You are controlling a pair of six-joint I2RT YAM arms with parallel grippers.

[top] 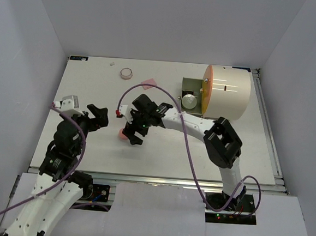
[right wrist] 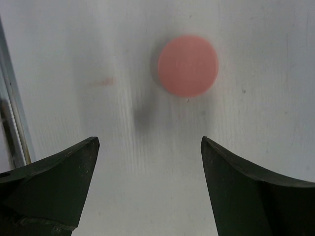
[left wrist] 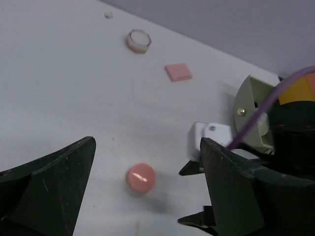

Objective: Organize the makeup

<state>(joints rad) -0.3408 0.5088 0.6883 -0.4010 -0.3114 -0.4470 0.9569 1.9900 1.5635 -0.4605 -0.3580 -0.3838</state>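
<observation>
Right tool [right wrist: 147,142] spread, pointing down over pink disc [right wrist: 188,65]; left tool [left wrist: 147,142] spread too.

No legible text, label, brand, number or sign in any view, pink disc [right wrist: 188,65] with plain unlettered face, cream drum-shaped case [top: 228,93] bearing only short pale stripes and one dark dash, not characters.

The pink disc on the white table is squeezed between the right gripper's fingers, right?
Not quite. The pink disc does lie on the white table, but the right gripper is not squeezing it: its jaws stand open and the disc lies free ahead of them, as the right wrist view shows.
</observation>
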